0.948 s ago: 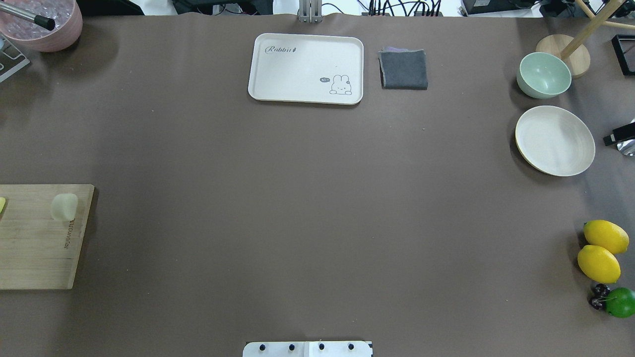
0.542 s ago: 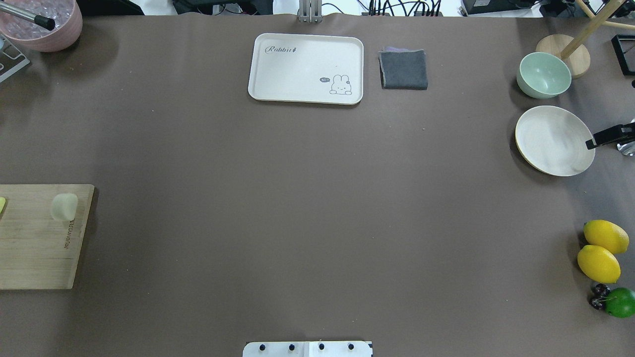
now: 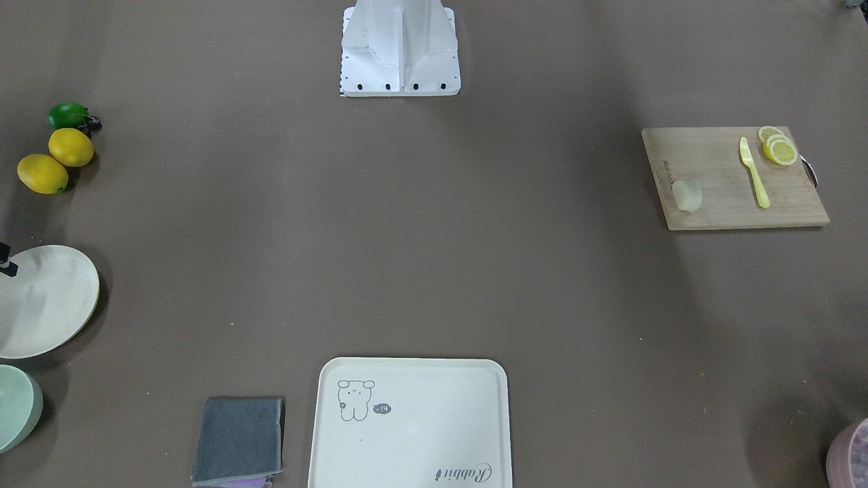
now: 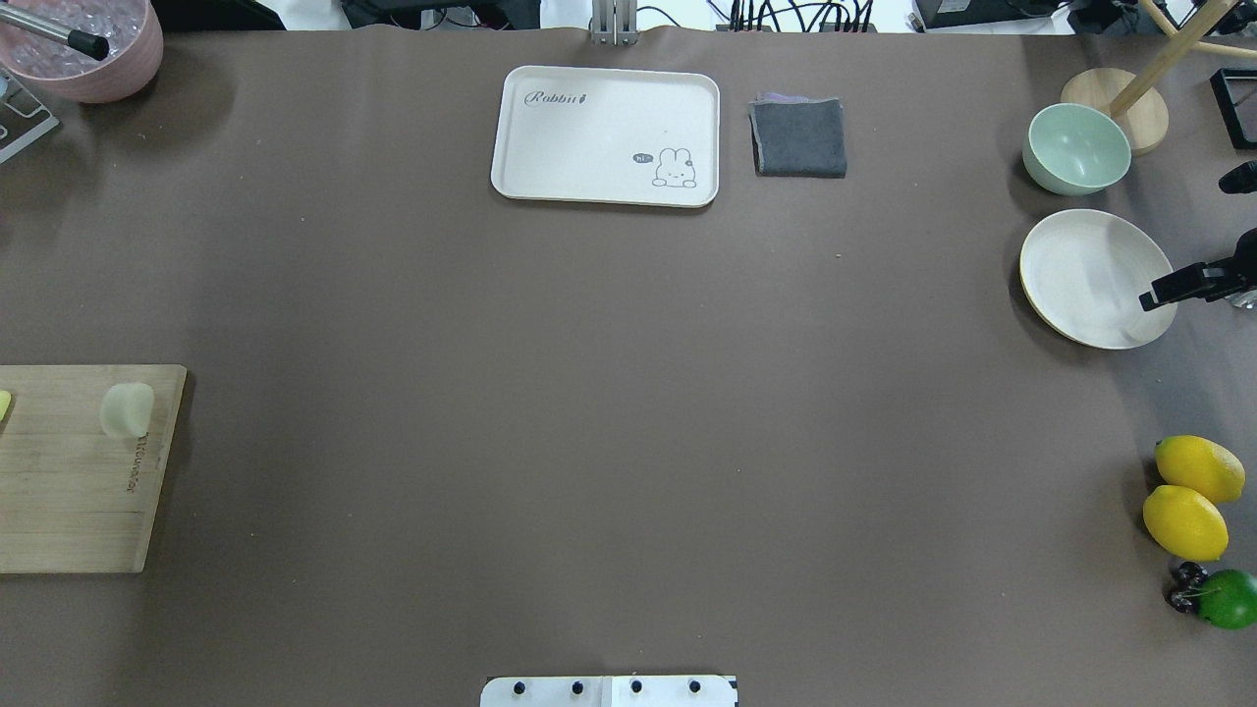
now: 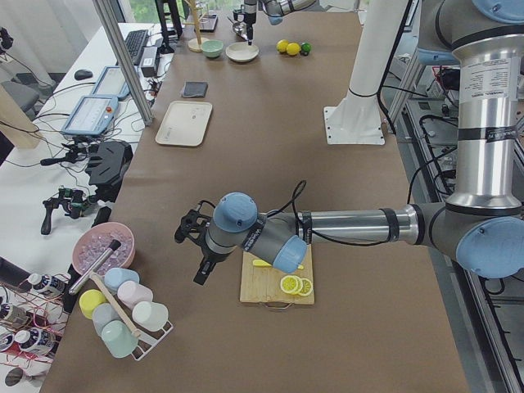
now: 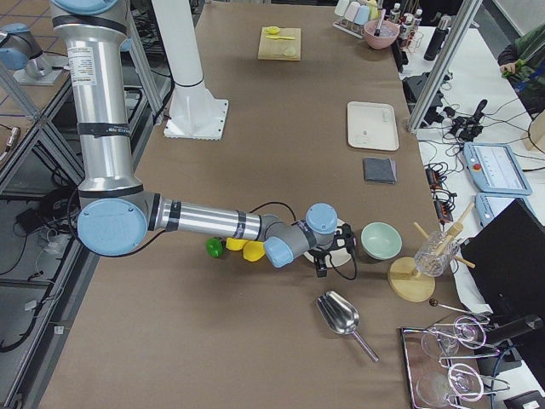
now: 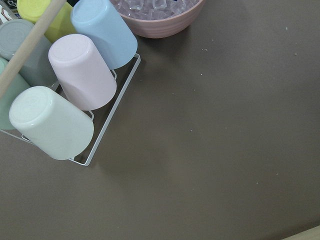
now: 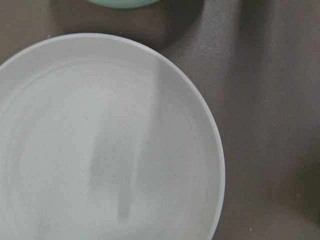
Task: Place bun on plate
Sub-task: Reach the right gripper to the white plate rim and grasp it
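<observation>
Right claw (image 4: 1188, 240) above smooth round plate (image 4: 1075, 280)

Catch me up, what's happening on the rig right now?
Early in the bun-to-plate job. The bun lies untouched on the cutting board at the robot's left end. The plate sits empty at the right end, with the right gripper at its rim. The left gripper hangs beside the board, near the cup rack. Neither visibly holds anything.
</observation>
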You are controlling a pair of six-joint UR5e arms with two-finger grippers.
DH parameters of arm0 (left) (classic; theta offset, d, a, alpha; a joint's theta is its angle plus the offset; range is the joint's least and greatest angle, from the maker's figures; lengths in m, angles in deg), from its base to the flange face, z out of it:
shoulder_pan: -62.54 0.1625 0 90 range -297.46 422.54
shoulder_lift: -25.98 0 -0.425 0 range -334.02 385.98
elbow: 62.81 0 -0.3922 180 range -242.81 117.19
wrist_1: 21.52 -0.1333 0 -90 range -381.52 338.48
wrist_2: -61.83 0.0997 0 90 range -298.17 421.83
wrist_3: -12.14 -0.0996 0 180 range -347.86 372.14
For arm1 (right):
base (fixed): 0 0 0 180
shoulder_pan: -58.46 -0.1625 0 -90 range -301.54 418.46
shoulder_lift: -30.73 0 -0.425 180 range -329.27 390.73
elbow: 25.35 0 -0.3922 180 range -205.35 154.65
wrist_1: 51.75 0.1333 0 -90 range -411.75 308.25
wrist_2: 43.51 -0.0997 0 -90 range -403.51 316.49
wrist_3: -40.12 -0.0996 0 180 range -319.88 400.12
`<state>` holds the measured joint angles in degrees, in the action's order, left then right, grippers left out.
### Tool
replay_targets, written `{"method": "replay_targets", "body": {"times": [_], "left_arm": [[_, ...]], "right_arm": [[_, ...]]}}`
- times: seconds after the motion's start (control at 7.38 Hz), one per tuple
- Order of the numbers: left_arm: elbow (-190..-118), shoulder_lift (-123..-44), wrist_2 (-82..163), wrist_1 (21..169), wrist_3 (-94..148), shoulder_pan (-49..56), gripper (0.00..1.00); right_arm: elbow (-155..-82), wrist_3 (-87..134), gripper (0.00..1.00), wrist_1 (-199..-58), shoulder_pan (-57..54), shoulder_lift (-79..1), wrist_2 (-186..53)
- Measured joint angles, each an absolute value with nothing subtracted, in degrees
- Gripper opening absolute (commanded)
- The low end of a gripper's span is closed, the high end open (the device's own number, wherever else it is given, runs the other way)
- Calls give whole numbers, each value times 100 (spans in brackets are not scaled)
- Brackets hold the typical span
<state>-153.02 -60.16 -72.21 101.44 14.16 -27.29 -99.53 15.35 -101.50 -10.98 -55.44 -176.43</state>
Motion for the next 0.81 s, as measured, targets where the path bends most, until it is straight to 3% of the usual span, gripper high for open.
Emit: {"method": "replay_targets", "body": {"times": [0.27, 0.41, 0.54, 0.81], "left_arm": [[-15316, -6016, -7226, 10153, 1416, -2733, 98], [-15316, -6014, -7228, 10203, 1418, -2736, 98], [-15309, -6011, -7229, 10268, 1421, -2737, 98], [-15304, -6008, -7231, 10315, 1417, -2740, 98]], "right_arm": [[-9885, 1534, 100, -10153, -1072, -5578, -17642], [-9844, 1534, 95, -10154, -1061, -5584, -17644], [-9816, 1534, 76, -10156, -1058, -5589, -17642], [-9781, 1507, 25, -10158, -1054, -5593, -17635]]}}
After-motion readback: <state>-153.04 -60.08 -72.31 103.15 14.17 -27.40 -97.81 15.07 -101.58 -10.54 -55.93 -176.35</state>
